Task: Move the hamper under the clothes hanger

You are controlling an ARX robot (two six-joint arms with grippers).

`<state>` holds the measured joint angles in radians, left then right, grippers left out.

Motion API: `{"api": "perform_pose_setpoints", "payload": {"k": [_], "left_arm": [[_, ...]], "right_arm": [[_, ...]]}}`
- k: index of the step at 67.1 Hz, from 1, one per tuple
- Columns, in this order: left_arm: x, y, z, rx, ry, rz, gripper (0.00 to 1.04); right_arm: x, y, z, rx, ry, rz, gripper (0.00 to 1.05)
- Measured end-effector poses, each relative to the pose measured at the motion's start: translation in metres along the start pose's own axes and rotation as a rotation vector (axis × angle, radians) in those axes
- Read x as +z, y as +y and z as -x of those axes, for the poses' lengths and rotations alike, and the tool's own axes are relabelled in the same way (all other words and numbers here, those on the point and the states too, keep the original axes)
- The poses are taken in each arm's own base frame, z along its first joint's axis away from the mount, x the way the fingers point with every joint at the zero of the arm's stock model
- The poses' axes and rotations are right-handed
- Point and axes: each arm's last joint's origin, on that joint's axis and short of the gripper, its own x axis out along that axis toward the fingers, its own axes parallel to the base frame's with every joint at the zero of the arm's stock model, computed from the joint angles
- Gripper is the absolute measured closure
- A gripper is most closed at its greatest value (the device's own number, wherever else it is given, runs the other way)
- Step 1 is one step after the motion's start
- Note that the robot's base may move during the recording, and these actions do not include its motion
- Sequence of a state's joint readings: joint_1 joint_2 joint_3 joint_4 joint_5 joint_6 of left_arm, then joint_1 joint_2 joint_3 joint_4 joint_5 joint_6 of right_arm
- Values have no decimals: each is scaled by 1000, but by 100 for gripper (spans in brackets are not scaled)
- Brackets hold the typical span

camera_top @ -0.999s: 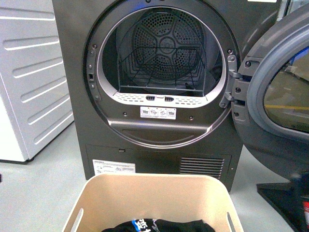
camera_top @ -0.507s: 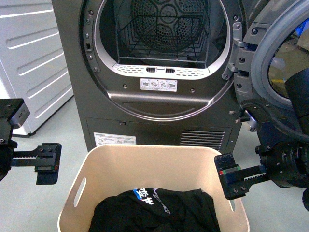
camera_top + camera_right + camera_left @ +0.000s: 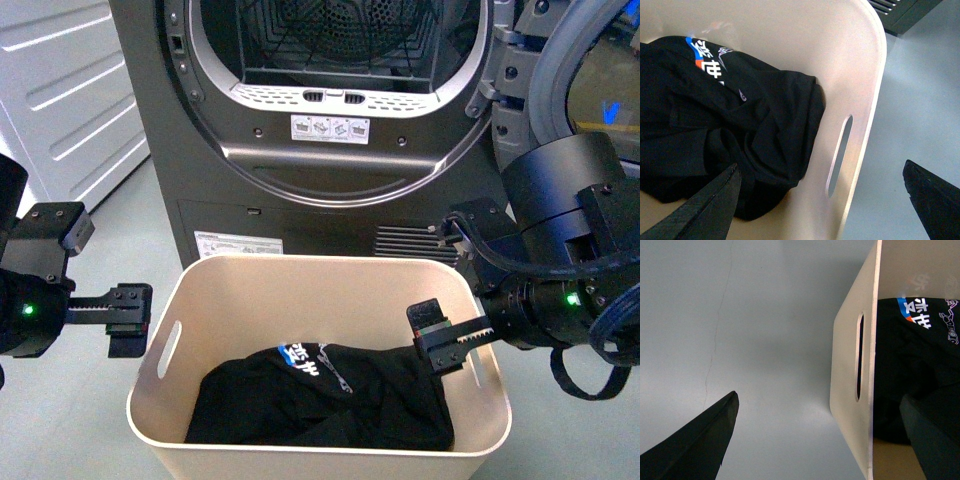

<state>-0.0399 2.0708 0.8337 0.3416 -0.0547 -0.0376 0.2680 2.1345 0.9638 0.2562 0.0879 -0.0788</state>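
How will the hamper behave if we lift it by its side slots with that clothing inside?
The hamper is probably light: black clothing covers just its bottom. Its thin walls may flex at the slot handles. Smooth sides and smooth floor suggest it slides easily if pushed.

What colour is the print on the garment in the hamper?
White lettering on blue, some orange; clearest in right wrist view.
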Motion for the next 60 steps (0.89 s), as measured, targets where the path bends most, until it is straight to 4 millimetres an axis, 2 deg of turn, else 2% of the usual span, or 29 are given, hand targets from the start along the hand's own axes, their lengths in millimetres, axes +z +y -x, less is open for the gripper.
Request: {"api": "perform_pose_setpoints", "payload": {"k": [27,60], "left_arm": [[3,-4,-31,-15,-9,-14,7],[-3,-24,-62,-33,16,-26,7]], "right_arm": [[2,-15,-41,-62,52,-27,8],[-13,-26,-69,-95,104,-51,8]]}}
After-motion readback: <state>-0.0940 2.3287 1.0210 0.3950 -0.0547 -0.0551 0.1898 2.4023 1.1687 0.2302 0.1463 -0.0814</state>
